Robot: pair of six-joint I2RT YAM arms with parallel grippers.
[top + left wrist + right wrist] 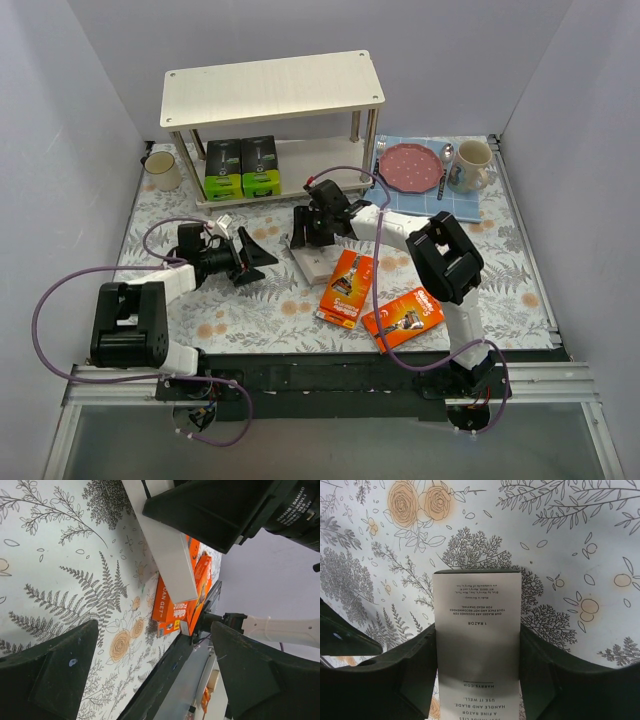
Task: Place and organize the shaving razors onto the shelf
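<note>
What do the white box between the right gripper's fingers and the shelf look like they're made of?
White box: matte printed cardboard, going by its flat face and crisp edges. Shelf: pale wood-grain boards, probably laminate; legs shiny, likely chromed metal.

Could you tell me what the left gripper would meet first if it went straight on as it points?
The left gripper would most likely meet the white box, held by the right gripper; the orange packs lie beyond it. Depth is hard to judge.
</note>
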